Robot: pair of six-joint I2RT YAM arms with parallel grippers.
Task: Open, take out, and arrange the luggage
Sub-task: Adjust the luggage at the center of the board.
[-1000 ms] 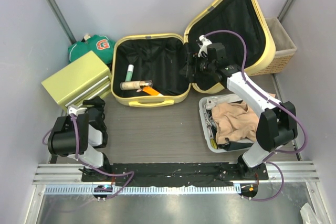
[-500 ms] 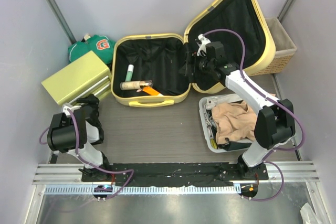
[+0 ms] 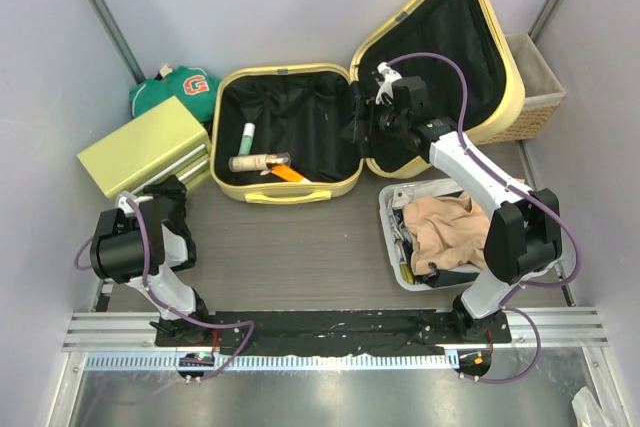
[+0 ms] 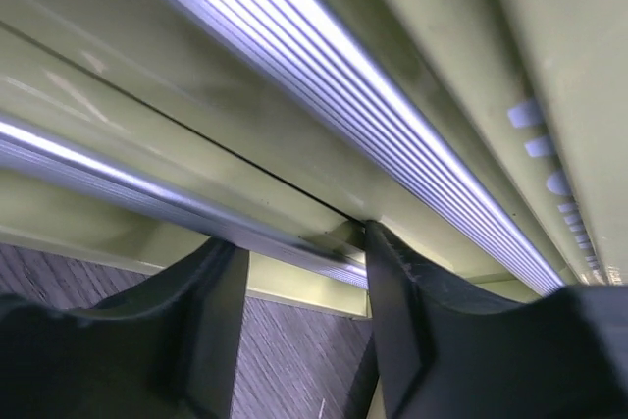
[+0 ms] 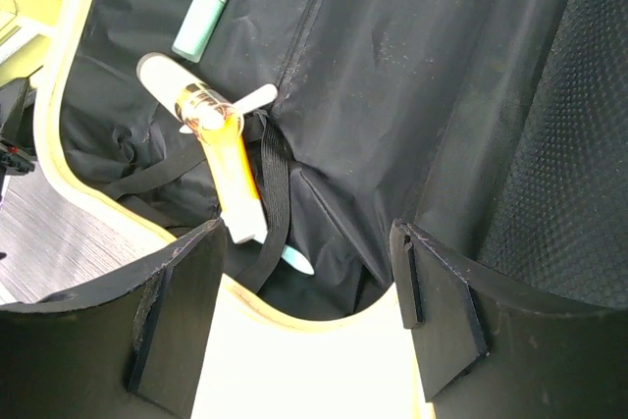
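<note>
Yellow luggage [image 3: 285,193] lies open, spanning left-right.

The flat half of the luggage [image 3: 285,192] is lying open to approach from above, though tubes [image 3: 258,161] and loose black straps [image 5: 275,183] are cluttering its floor, and its raised lid [image 3: 510,67] is walling off the right side. The bare strip of table [image 3: 290,247] is offering the widest passage, being hemmed by the yellow-green box [image 3: 140,147] on the left and the grey bin [image 3: 388,232] heaped with clothes [image 3: 445,227] on the right. The left gripper [image 4: 299,242] is sitting close against that box's front, leaving no room ahead.
</note>
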